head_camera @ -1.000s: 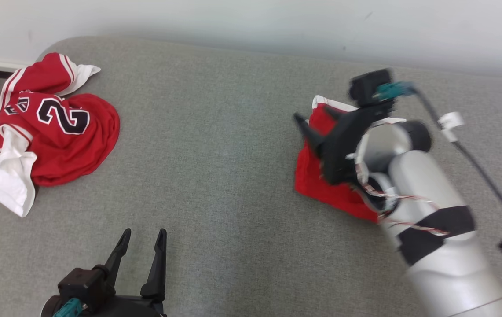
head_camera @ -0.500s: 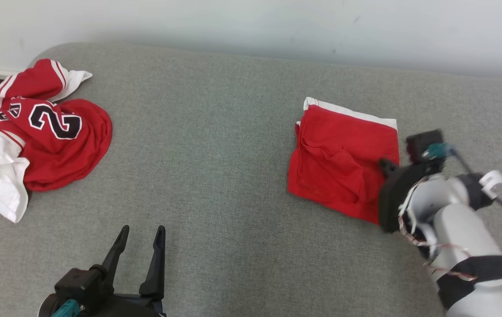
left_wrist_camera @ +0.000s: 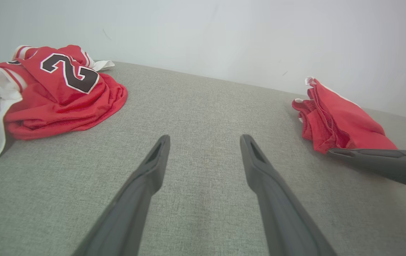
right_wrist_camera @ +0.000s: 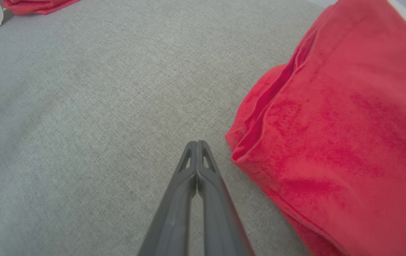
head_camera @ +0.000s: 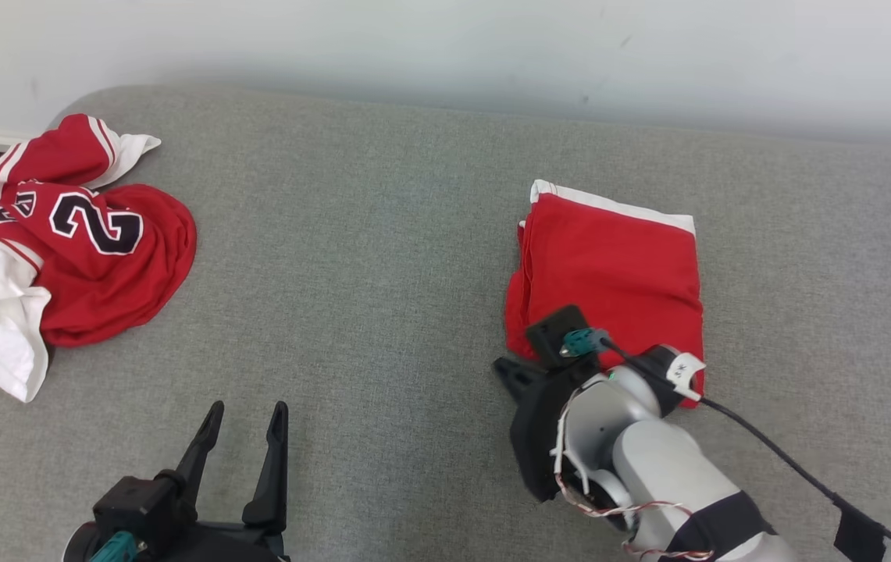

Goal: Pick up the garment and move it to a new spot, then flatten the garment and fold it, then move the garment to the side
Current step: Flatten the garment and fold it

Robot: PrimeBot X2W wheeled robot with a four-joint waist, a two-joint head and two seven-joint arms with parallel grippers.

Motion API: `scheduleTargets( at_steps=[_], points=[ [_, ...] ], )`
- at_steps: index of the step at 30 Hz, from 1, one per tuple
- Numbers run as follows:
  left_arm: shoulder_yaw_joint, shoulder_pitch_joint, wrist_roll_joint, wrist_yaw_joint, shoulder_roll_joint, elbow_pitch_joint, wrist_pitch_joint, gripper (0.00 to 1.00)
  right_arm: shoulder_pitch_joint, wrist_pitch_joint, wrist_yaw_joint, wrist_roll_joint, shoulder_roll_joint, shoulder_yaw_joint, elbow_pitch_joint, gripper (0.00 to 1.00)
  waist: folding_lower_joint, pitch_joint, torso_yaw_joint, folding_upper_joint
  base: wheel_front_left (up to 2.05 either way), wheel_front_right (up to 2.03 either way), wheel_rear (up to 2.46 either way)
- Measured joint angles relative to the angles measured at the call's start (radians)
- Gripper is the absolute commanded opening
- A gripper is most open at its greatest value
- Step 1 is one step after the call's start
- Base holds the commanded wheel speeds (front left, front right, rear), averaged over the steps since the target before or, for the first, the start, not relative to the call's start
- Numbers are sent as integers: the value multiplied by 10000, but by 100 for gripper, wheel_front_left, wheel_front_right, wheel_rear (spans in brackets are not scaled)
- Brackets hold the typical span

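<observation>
Folded red garment (head_camera: 609, 273), soft rectangle, white edge, on grey woven cushion (head_camera: 367, 257); crumpled jersey (head_camera: 78, 250) well apart; right gripper (right_wrist_camera: 197, 143) fingers pressed together beside garment; left gripper (head_camera: 247, 407) spread.

Grey fabric counter (head_camera: 383, 257): a folded red garment (head_camera: 617, 265) is lying at its right, a crumpled numbered jersey (head_camera: 94, 265) is lying at its left end, well apart.

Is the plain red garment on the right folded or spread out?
Folded: the red garment lies as a compact rectangle, stacked layers showing along its left edge.
</observation>
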Motion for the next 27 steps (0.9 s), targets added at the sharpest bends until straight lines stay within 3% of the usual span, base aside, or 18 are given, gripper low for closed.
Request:
scheduleTargets(
  at_steps=[3, 4, 5, 9, 18, 27],
  points=[
    [-27, 9, -15, 0, -13, 6, -2, 100, 10, 67, 0, 458, 86, 516, -88, 0, 0, -91, -24, 0, 0, 0, 0],
    [-29, 12, -15, 2, -23, 4, -27, 100, 11, 44, 0, 614, 107, 627, -155, 31, 0, -123, -30, 0, 0, 0, 0],
    [-25, 15, -15, 15, -29, 2, -46, 100, 17, -65, 0, 815, 142, 652, -267, 100, 0, -153, -39, 0, 0, 0, 0],
    [100, 31, 67, 75, -56, 2, -403, 100, 115, -740, 0, 1112, 173, -65, -861, 100, 0, -344, -89, 1, 0, 0, 0],
    [848, 434, 849, 150, -295, 192, -821, 100, 2861, -2274, 0, 512, 265, -4038, -2886, 100, -1, -1306, -397, 0, 0, 0, 0],
    [1221, 1250, 1043, -198, -366, 414, -823, 100, 4863, -2675, 0, 510, 433, -5636, -3831, 100, -2, -1881, -1207, -1, 0, 0, 0]
  ],
)
